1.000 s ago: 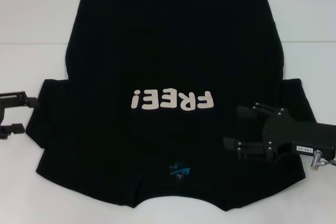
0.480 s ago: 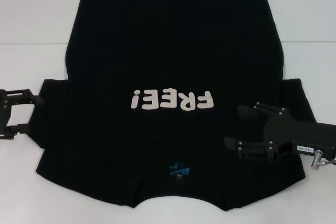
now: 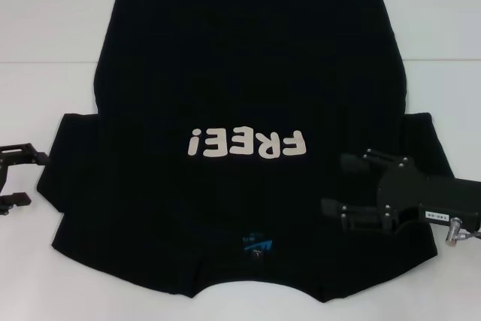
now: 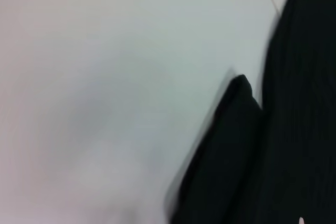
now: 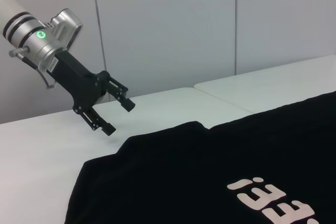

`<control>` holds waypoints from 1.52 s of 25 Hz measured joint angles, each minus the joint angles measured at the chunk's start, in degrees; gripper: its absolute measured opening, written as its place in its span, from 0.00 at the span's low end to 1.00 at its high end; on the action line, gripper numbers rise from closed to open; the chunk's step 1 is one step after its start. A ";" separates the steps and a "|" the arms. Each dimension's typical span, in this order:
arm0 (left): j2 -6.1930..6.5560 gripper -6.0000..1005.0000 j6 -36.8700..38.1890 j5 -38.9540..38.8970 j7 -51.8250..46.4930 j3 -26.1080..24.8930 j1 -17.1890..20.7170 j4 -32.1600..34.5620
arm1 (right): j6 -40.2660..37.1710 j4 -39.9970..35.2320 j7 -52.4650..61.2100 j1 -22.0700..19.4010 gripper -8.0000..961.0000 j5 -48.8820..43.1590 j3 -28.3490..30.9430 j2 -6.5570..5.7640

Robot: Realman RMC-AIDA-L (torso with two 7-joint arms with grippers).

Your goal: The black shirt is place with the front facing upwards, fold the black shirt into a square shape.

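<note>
The black shirt [image 3: 248, 73] lies flat on the white table, front up, with its white "FREE!" lettering [image 3: 248, 143] in the middle and a blue neck label [image 3: 255, 244] near the front edge. My left gripper [image 3: 33, 179] stands open just off the shirt's left sleeve [image 3: 71, 163], apart from the cloth. In the right wrist view the left gripper [image 5: 119, 118] hangs open above the table beside the shirt [image 5: 210, 166]. My right gripper [image 3: 333, 184] is open over the right sleeve area, holding nothing. The left wrist view shows a sleeve edge [image 4: 236, 145], blurred.
The white table [image 3: 45, 35] shows bare on both sides of the shirt and beyond its far hem. A seam in the table [image 3: 45, 61] runs across it. Pale wall panels [image 5: 168, 30] stand behind the table.
The left gripper first edged toward the left sleeve, then drew back leftward and nearer the front edge. The right gripper and the shirt have hardly moved.
</note>
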 joint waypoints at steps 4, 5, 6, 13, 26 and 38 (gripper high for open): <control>-0.37 0.82 -1.29 -0.25 0.15 -0.06 0.03 -0.98 | 0.02 0.15 -0.34 -0.01 0.97 0.00 -0.06 0.01; -0.39 0.82 -1.74 -0.41 0.25 -0.11 0.03 -1.30 | 0.05 0.21 -0.47 -0.01 0.97 0.00 -0.06 0.01; -0.42 0.82 -2.25 -0.46 0.33 -0.12 0.02 -1.60 | 0.08 0.26 -0.57 -0.02 0.97 0.00 -0.08 0.01; -0.97 0.82 -4.03 -0.54 0.60 0.05 0.00 -2.01 | 0.15 0.27 -0.60 -0.11 0.97 0.00 -0.15 0.01; -1.75 0.82 -6.61 -0.59 0.57 0.09 -0.26 -2.02 | 0.11 0.09 -0.59 -0.33 0.97 0.00 -0.14 0.00; -2.51 0.82 -8.23 -0.59 0.52 0.23 -0.41 -2.85 | -0.22 0.05 -0.59 -0.49 0.97 0.00 -0.14 0.01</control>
